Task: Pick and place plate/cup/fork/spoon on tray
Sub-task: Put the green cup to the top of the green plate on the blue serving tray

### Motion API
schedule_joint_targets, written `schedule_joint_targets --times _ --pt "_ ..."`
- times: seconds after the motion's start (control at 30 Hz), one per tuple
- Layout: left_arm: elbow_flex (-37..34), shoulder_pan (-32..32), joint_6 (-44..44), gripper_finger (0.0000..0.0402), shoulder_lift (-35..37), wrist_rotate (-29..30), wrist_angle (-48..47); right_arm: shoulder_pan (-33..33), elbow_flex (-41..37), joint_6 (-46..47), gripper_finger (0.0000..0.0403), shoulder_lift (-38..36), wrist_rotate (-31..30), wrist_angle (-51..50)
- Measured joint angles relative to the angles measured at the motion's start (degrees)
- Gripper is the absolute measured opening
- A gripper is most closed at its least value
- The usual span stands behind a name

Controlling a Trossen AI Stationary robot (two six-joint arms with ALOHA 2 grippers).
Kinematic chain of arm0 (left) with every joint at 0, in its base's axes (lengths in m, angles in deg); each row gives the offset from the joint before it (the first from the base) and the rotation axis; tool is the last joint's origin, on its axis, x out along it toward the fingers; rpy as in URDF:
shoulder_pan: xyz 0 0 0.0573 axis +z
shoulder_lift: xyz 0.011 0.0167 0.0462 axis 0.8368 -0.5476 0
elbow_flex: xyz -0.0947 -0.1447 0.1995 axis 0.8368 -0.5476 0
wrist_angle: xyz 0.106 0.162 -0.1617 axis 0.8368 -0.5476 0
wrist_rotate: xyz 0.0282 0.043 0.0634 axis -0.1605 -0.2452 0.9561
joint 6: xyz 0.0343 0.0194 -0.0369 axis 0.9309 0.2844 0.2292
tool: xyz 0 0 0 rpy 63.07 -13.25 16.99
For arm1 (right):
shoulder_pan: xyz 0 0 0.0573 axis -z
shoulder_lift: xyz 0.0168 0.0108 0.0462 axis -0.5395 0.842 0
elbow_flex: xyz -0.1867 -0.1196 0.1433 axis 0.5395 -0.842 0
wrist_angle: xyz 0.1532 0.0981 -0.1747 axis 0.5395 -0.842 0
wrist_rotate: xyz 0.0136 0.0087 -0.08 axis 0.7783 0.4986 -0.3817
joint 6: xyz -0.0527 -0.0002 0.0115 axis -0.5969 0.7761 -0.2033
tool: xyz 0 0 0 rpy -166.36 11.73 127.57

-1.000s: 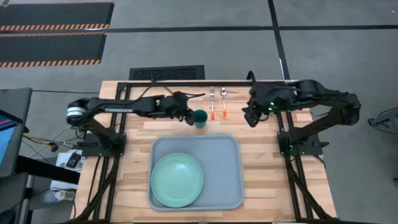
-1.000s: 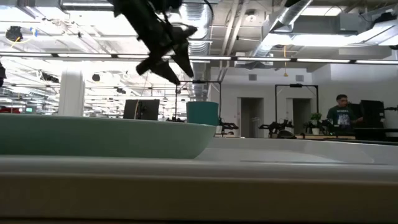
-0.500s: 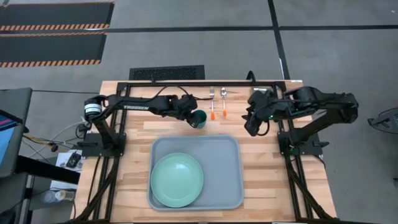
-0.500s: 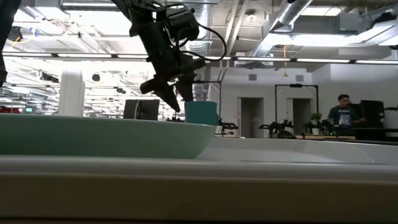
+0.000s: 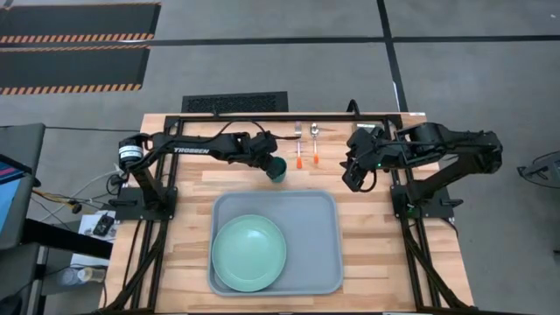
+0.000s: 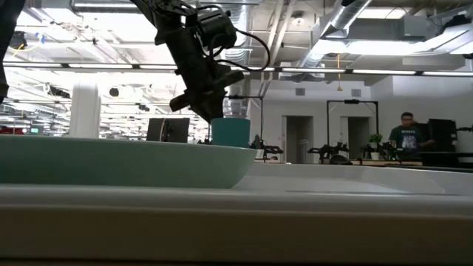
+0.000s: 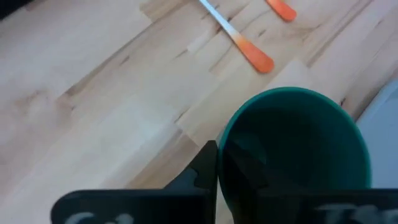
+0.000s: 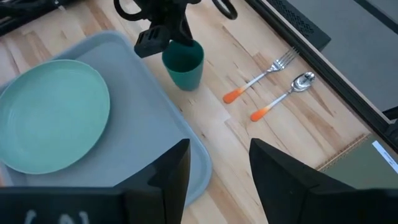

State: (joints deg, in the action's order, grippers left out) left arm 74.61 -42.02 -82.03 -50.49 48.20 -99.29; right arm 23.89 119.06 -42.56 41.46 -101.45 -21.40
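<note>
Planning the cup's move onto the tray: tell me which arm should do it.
Left. Its claw is already at the cup, one finger against the rim, right behind the tray. The right claw hangs open past the fork and spoon, farther off.

— What do we see around the wooden table (image 5: 367, 227)?

— Grey floor (image 5: 262, 52), with black mats (image 5: 74, 44) edged in orange stripes at the upper left of the high view.

— And across the room?

— Ceiling ducts (image 6: 332, 29), strip lights, doorways, and a person (image 6: 404, 133) standing at the right of the low view.
</note>
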Motion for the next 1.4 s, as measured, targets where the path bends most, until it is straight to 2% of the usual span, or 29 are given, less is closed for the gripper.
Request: schedule_joint_targets --times 0.23,0.43,0.57,0.63,0.73,0.83,0.93,1.0,1.13,1.4 --pt "3.0 0.7 1.4 0.0002 0.3 -0.2 -0.4 0.0 0.0 0.0 0.0182 0.0 -0.5 0.0" --pt "11.9 -2.0 4.1 0.0001 3.4 -0.9 -17.6 -1.0 0.0 0.0 0.0179 0.0 -1.5 -0.1" --pt "13.0 -6.8 2.5 0.0001 10.2 -1.4 -25.4 -2.3 0.0 0.0 0.0180 -0.1 -1.5 -0.1" --pt "12.6 -9.7 -0.1 0.0000 14.1 0.9 -29.5 -3.0 0.0 0.0 0.0179 -0.1 -1.5 -0.1" --pt "8.6 -14.6 -6.5 0.0000 21.4 7.3 -32.6 -4.0 0.0 0.0 0.0175 -0.1 -1.6 -0.1" --pt "2.0 -17.9 -14.4 0.0000 28.2 11.1 -33.1 -4.9 0.0 0.1 0.0172 -0.1 -1.6 -0.1" --pt "-5.3 -18.8 -21.8 0.0000 33.7 12.9 -31.8 -5.5 0.0 0.4 0.0171 -0.1 -1.7 -0.1" --pt "-9.8 -18.8 -24.9 0.0000 36.1 12.2 -29.3 -5.6 0.0 0.5 0.0171 -0.1 -1.7 -0.1" --pt "-15.8 -19.7 -27.7 0.0000 37.5 9.5 -24.9 -5.6 0.0 1.6 0.0171 -0.1 -1.7 -0.1" --pt "-18.8 -24.2 -32.2 0.0000 34.9 8.7 -25.7 -5.6 0.0 2.0 0.0166 -0.1 -1.6 -0.1"
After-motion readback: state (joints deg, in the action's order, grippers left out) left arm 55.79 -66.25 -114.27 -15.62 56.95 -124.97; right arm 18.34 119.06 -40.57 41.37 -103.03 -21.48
